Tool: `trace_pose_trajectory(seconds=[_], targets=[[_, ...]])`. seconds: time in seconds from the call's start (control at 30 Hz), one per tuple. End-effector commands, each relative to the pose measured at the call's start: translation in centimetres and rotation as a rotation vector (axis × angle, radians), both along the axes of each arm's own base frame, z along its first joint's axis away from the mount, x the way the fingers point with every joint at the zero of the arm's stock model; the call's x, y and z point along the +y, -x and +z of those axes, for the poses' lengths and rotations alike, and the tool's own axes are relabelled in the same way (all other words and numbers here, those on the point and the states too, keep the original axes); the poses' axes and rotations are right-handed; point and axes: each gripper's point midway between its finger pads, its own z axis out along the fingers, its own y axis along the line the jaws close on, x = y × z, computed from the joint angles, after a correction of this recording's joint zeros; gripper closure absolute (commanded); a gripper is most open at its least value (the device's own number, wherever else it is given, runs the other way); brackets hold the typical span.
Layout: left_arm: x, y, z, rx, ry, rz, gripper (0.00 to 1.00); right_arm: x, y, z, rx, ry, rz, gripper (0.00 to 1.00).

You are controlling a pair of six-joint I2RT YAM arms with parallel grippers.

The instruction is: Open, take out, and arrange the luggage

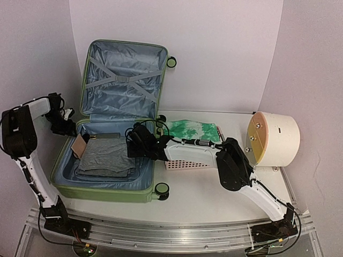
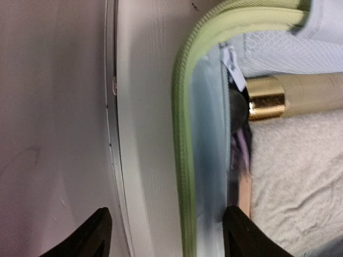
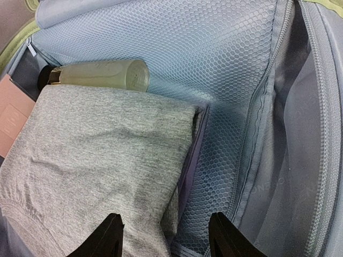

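Two claws are at the luggage (image 1: 107, 193), which lies open on the worktop (image 1: 214, 187) left of centre, its lid (image 1: 123, 75) upright against the far wall and its hinge line running left to right.

Finding 1: my right claw (image 1: 134, 140) is released and grips nothing. It hangs inside the right end of the lower shell. The folded grey garment (image 1: 104, 158) lies just to its left and below, and its right-hand folded edge sits between my fingers (image 3: 110, 235).

Finding 2: my left claw (image 1: 64, 124) is also released. It straddles the far-left corner of the green rim (image 2: 185, 160), one finger outside the shell and one inside. I cannot tell whether either one touches the rim.

Finding 3: the bottle (image 3: 102, 75) lies along the far inner wall, long axis left to right, touching the garment.

Assessment: the right arm is the nearer to the garment, and a short drop to the left should reach it.

View comparison: the top camera shows the whole layout but little of the bottle's gold collar (image 2: 266, 99), which the left wrist shows best. The right wrist also shows the mesh lining (image 3: 225, 80) and a pink card (image 3: 10, 120).
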Motion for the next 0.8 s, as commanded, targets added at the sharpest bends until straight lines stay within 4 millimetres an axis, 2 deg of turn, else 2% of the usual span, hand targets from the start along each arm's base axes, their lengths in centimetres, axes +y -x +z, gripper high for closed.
trace_pose_trajectory(seconds=[0.0, 0.03, 0.07, 0.17, 0.23, 0.43, 0.57, 0.67, 0.77], targets=[[-0.7, -0.5, -2.5, 0.018, 0.031, -0.017, 0.4, -3.5, -2.4, 0.8, -0.017, 0.072, -0.074, 0.44], [-1.0, -0.6, -2.7, 0.017, 0.049, -0.024, 0.46, -3.6, -2.4, 0.6, -0.014, 0.077, -0.077, 0.44], [-1.4, -0.7, -2.9, 0.015, 0.068, -0.035, 0.56, -3.9, -2.6, 0.5, -0.012, 0.08, -0.083, 0.44], [-4.3, -1.3, -2.9, -0.016, 0.196, -0.101, 0.87, -5.8, -3.2, 0.3, 0.001, 0.1, -0.121, 0.43], [-5.5, -1.6, -3.0, -0.023, 0.22, -0.127, 0.98, -6.9, -3.5, 0.0, 0.005, 0.119, -0.138, 0.43], [-11.6, -2.5, -3.2, -0.032, 0.272, -0.248, 1.0, -11.0, -4.3, 0.0, 0.02, 0.169, -0.194, 0.43], [-14.2, -3.7, -2.5, -0.048, 0.32, -0.265, 1.0, -13.3, -4.9, -0.1, 0.039, 0.19, -0.213, 0.43], [-15.7, -4.2, -2.6, -0.048, 0.332, -0.291, 1.0, -14.3, -5.6, 0.6, 0.046, 0.18, -0.215, 0.43], [-16.3, -4.1, -3.0, -0.03, 0.367, -0.288, 1.0, -13.5, -6.0, 1.5, 0.045, 0.156, -0.155, 0.43]])
